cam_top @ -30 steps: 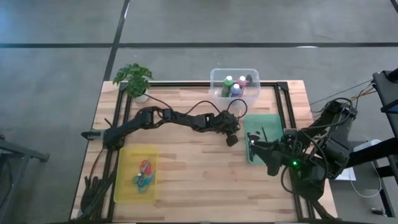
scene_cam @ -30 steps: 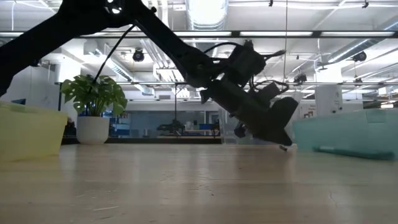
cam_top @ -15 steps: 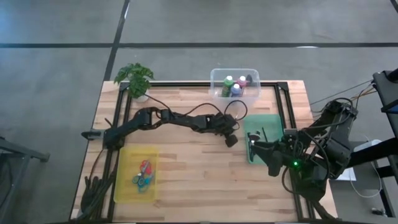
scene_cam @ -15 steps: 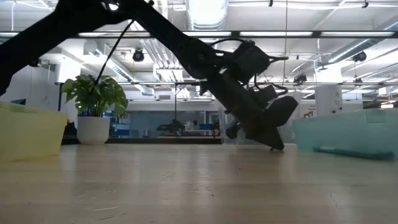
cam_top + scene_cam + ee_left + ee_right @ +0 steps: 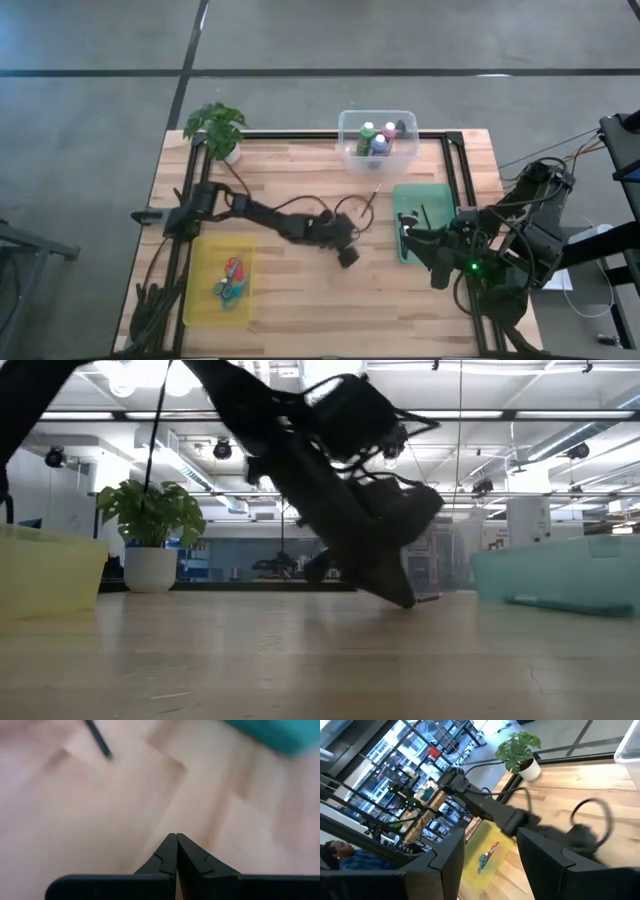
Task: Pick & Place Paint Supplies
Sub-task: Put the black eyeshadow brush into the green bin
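Note:
My left gripper (image 5: 347, 257) (image 5: 176, 838) is shut and empty, tipped down just above the middle of the table (image 5: 300, 290); the low view shows its tip (image 5: 405, 600) just over the wood. A thin dark brush (image 5: 371, 196) (image 5: 98, 740) lies on the table beyond it. Green, blue and pink bottles (image 5: 377, 138) stand in a clear bin (image 5: 345, 125). More brushes (image 5: 422, 215) lie in the green tray (image 5: 437, 195). Scissors (image 5: 230, 278) lie in the yellow tray (image 5: 205, 250). My right gripper (image 5: 405, 232) (image 5: 490, 865) hangs open and empty, raised by the green tray.
A potted plant (image 5: 215, 125) (image 5: 150, 520) stands at the far left corner. A black frame rail (image 5: 455, 170) runs along the table's sides. Bare wood lies between the yellow tray and the green tray (image 5: 560, 575). A person shows in the room in the right wrist view.
My left gripper has drawn back from beside the green tray toward the table's near and left side, rolling its wrist, and has stayed shut and low over the wood. The arm has folded in. Nothing on the table has moved.

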Tool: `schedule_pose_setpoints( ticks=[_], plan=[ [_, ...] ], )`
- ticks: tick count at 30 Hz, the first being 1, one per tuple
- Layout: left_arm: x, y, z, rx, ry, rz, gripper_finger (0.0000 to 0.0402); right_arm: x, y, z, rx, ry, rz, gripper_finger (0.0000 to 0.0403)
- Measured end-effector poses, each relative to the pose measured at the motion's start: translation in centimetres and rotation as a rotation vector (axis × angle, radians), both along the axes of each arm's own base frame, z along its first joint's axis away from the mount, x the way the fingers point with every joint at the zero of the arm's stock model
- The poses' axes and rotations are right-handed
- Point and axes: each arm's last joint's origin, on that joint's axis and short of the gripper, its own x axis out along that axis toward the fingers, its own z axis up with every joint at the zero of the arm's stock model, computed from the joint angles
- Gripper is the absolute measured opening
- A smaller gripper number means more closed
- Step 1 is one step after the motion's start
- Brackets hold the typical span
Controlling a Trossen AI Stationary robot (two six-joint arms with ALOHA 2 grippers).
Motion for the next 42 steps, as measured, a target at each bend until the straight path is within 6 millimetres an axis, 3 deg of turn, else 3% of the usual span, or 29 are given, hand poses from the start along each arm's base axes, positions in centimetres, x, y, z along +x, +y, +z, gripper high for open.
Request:
schedule_pose_setpoints(
  ticks=[5, 7, 11, 16, 20, 24, 28, 31, 42],
  plan=[
    [-1.2, -1.2, 1.9, 0.071, -0.152, -0.076, 0.0007, 0.0, 0.0, 0.1, -0.012, -0.005, -0.002, 0.0178],
    [-0.9, -0.4, 2.4, 0.074, -0.202, -0.051, 0.0007, 0.0, 0.1, 0.0, -0.023, -0.009, -0.006, 0.0178],
    [-0.4, 2.2, 0.7, 0.084, -0.183, 0.007, 0.0007, 0.0, 0.2, 0.1, -0.031, -0.013, 0.000, 0.0178],
    [1.0, 5.0, 1.1, 0.129, -0.218, -0.016, 0.0007, 0.1, 0.3, 0.1, -0.032, -0.016, 0.003, 0.0178],
    [2.1, 5.7, 1.8, 0.244, -0.217, -0.094, 0.0014, 0.1, 0.4, 0.2, -0.021, -0.022, 0.008, 0.0178],
    [2.9, 5.5, 3.4, 0.300, -0.259, -0.092, 0.0059, 0.0, 0.6, 0.2, -0.017, -0.023, 0.019, 0.0178],
    [2.5, 5.9, 1.9, 0.327, -0.179, -0.018, 0.0124, -0.1, 0.7, 0.0, -0.019, -0.021, 0.025, 0.0178],
    [2.2, 6.0, 1.3, 0.337, -0.127, 0.072, 0.0151, -0.1, 0.9, 0.0, -0.020, -0.022, 0.029, 0.0178],
    [2.0, 5.7, 0.5, 0.347, -0.169, 0.093, 0.0118, -0.4, 1.1, 0.0, -0.029, -0.021, 0.045, 0.0178]
  ],
)
